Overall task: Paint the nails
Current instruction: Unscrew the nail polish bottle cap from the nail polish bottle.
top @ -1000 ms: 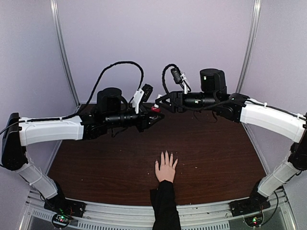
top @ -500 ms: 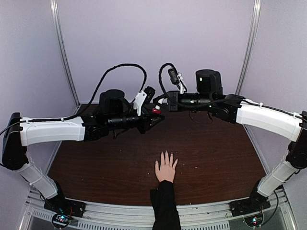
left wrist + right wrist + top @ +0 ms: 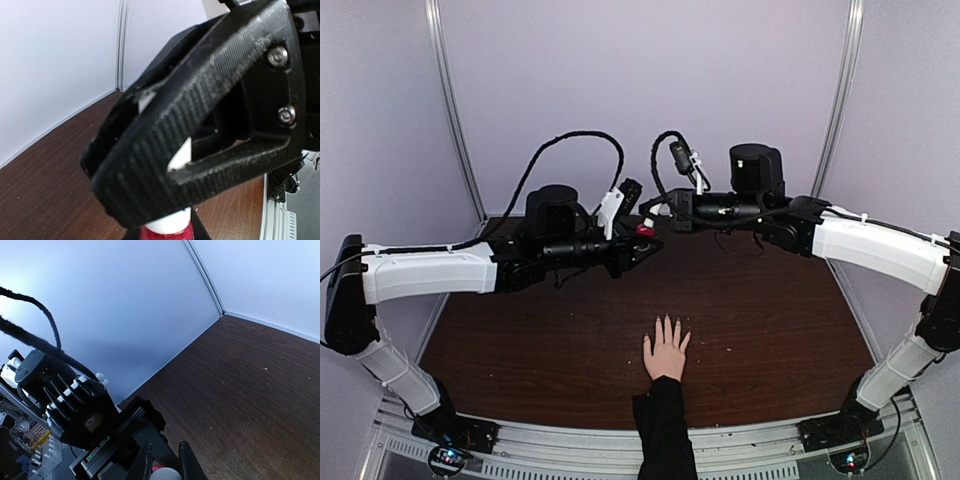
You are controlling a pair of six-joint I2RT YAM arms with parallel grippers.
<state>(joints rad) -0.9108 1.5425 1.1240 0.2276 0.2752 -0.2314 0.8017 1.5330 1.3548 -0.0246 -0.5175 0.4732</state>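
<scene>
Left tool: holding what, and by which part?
The left tool holds a small red bottle by its red body; the right tool pinches its white cap.

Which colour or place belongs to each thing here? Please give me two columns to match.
Column one:
1. hand
2. sleeve
3. small bottle
4. table

Column two:
a. dark brown
b. black
c. red, raised in the air at the back
d. pale, lying flat near the front edge

Pairs: 1-d, 2-b, 3-c, 4-a
</scene>
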